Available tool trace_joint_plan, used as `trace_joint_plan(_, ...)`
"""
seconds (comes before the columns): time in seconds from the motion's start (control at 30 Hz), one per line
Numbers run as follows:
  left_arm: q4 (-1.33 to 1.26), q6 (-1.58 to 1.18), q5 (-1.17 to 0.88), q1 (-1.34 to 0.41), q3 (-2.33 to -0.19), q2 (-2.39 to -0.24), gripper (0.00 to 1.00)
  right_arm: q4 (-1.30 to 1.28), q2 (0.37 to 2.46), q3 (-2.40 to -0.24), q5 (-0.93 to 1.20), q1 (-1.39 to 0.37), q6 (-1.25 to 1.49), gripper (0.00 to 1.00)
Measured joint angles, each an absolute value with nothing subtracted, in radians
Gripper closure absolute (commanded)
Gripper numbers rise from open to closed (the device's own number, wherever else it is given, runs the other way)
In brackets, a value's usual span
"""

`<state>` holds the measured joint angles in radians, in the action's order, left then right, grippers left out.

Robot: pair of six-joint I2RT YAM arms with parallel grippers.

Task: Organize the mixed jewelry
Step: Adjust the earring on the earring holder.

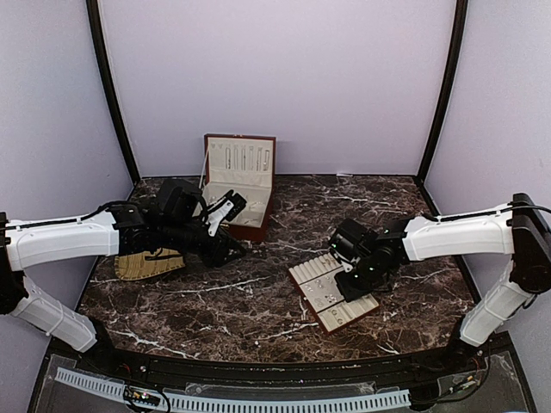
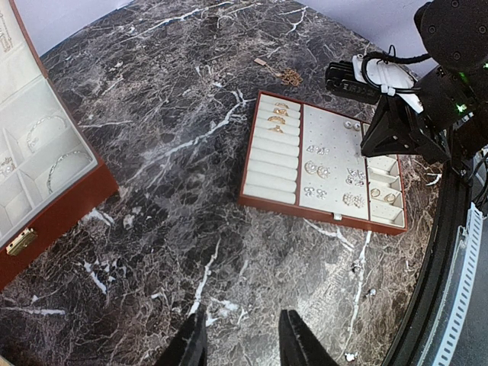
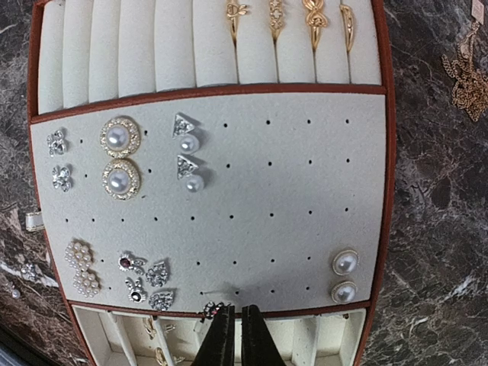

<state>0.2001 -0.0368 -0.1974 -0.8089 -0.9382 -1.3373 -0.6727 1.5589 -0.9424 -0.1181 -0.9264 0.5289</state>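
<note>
The mixed jewelry lies in several places. Thin silvery bangles (image 2: 59,164) rest in the open red-brown box (image 1: 258,225), which also shows in the left wrist view (image 2: 72,200). Tiny silvery pieces (image 2: 354,265) lie loose on the marble. Pearl and sparkly studs (image 3: 120,158) sit on the cream tray's pad (image 3: 290,198), and gold rings (image 3: 274,15) sit in its slots. My left gripper (image 2: 242,320) is open and empty above bare marble, and in the top view (image 1: 225,209) it is by the box. My right gripper (image 3: 238,309) is over the tray (image 1: 303,274), jaws almost closed, with a small red-stone stud (image 3: 210,307) at its left fingertip.
A gold chain (image 2: 288,76) lies on the marble beyond the tray, also in the right wrist view (image 3: 467,76). A woven straw-coloured mat (image 1: 148,263) lies under my left arm. Two more tiny pieces (image 3: 29,271) lie beside the tray's left rim.
</note>
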Motion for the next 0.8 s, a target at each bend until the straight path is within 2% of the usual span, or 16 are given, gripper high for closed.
trace_joint_plan(0.63,0.200,-0.037,-0.197,-0.809,-0.938,-1.337,0.65,-0.668,1.567,-0.942,-0.105,-0.961,0.529,0.93)
trace_joint_plan(0.8,0.200,-0.036,-0.184,-0.809,-0.938,-1.337,0.64,-0.669,1.568,-0.942,-0.114,-0.962,0.536,0.89)
